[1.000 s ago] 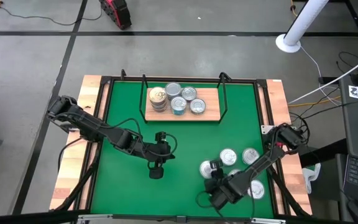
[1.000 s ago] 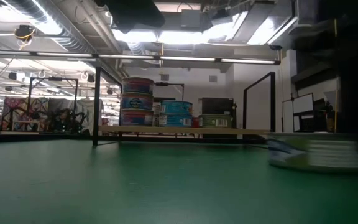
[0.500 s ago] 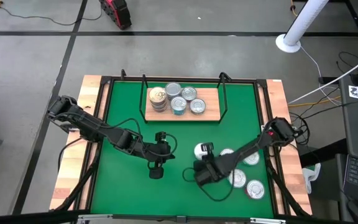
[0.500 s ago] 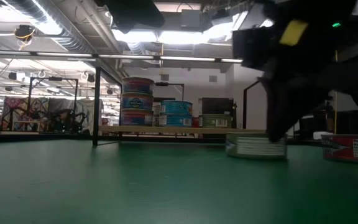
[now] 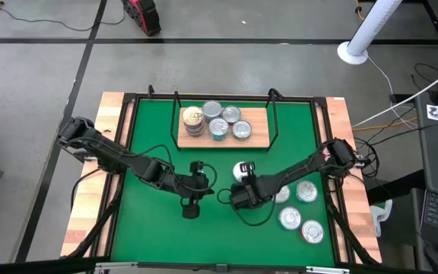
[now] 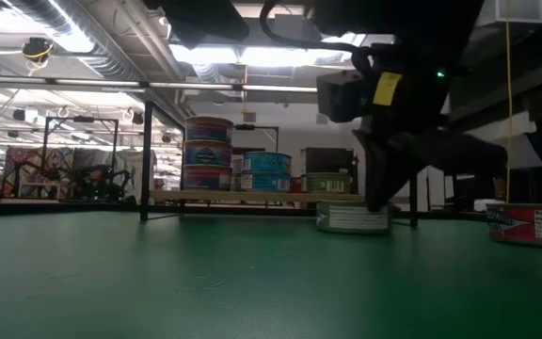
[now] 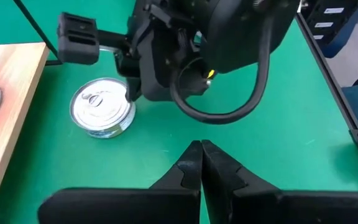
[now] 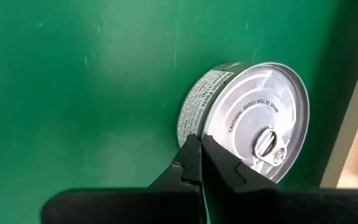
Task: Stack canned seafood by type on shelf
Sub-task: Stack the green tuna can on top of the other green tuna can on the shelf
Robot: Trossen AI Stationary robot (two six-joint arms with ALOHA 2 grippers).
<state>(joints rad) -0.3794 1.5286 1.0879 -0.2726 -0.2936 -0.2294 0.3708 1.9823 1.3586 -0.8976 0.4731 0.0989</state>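
One seafood tin with a silvery pull-tab lid stands flat on the green mat, a little in front of the shelf. My right gripper is shut and sits low against this tin's near side; the right wrist view shows the tin just past the gripper. On the shelf board stand a stack of tins and several single tins. My left gripper is shut and waits over the mat, left of the tin. My right gripper pushes the tin with its shut fingertips. They meet the tin's printed side wall low down, on the side facing away from the shelf, slanting down from the table's near right. The tin rests flat on the mat with its lid up.
Four more loose tins lie on the mat near its right edge, behind the right arm. Thin black wire uprights frame the shelf. The low view shows the shelf's tin stack and a red-labelled tin.
My right gripper has swept from the table's near right toward the shelf and somewhat to the left, closing on the way. The silvery-lidded tin has slid ahead of it along the mat, upright, and now stands closer to the shelf's front edge.
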